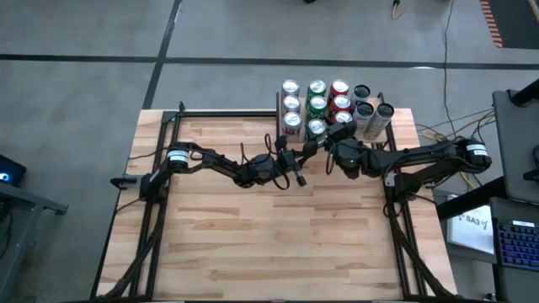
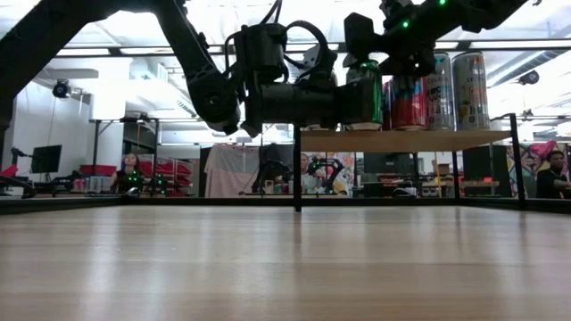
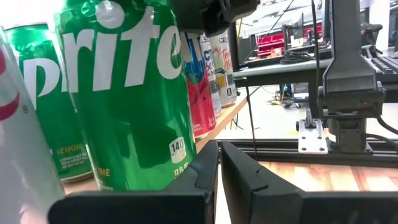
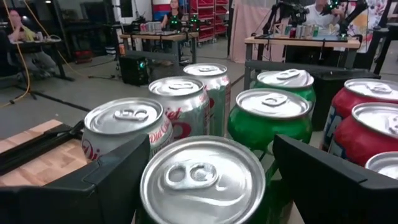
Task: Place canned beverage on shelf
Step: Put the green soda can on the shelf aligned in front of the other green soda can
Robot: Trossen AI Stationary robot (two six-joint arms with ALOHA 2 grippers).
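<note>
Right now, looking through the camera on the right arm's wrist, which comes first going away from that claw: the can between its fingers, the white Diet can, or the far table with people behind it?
1. Green can, between the open right gripper fingers.
2. Diet can, beside it on the shelf's table-side edge.
3. Far table, across the room.

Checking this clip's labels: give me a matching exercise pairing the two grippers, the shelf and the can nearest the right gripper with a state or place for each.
Column one:
1. left gripper
2. right gripper
3. shelf
4. green can

Column two:
A. stands between open fingers, top up
B. shut, empty, just in front of the shelf
C. carries rows of upright cans at the table's far edge
D. open, one finger on each side of a can

Pairs: 1-B, 2-D, 3-C, 4-A
</note>
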